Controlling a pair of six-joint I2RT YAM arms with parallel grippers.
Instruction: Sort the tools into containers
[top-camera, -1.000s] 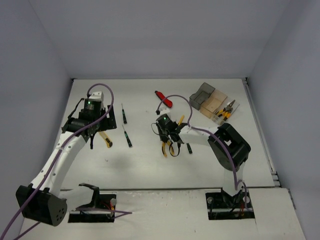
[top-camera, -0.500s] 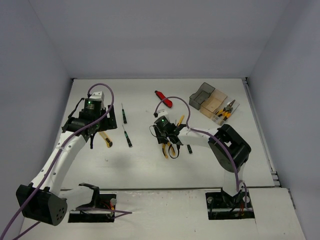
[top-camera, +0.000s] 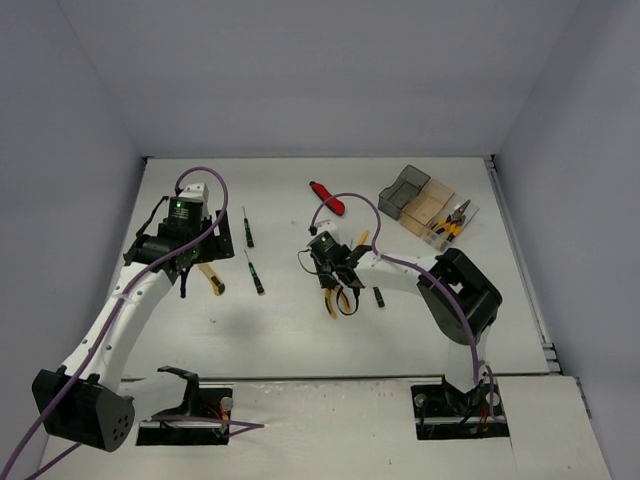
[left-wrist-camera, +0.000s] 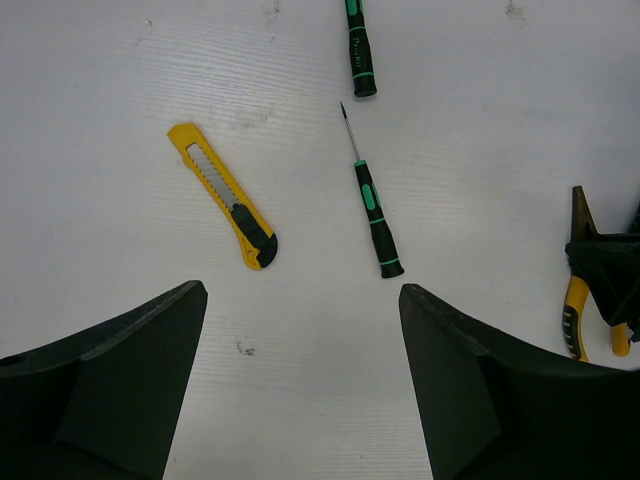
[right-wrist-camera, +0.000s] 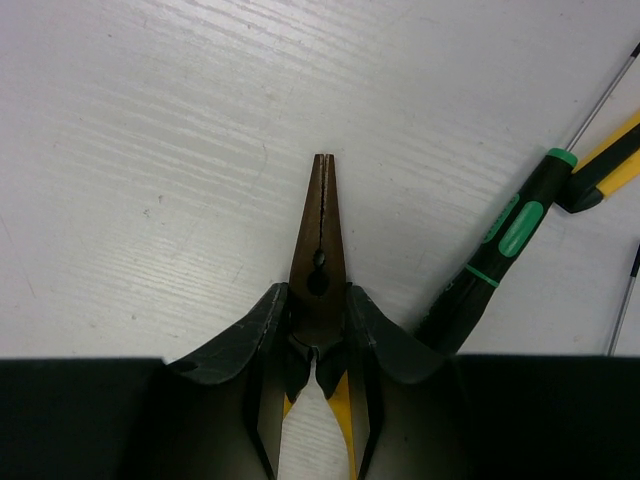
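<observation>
My right gripper (top-camera: 336, 272) is shut on yellow-handled long-nose pliers (right-wrist-camera: 320, 235), gripping them at the pivot with the nose pointing away, low over the table; the handles show in the top view (top-camera: 340, 300). My left gripper (left-wrist-camera: 300, 300) is open and empty above the table, near a yellow utility knife (left-wrist-camera: 222, 195) and two black screwdrivers with green marks (left-wrist-camera: 371, 205) (left-wrist-camera: 358, 50). A red utility knife (top-camera: 327, 197) lies farther back. The dark grey bin (top-camera: 404, 188), tan bin (top-camera: 428, 207) and clear bin (top-camera: 452, 228) stand at the back right; orange-handled pliers (top-camera: 452, 220) lie in the clear one.
A black-and-green screwdriver (right-wrist-camera: 500, 250) lies right beside my right fingers, with a yellow-and-black tool (right-wrist-camera: 605, 160) and a thin shaft (right-wrist-camera: 628, 290) just beyond it. The walls enclose the table on three sides.
My right gripper, with the pliers in it, has shifted slightly toward me. The left arm has not moved.
</observation>
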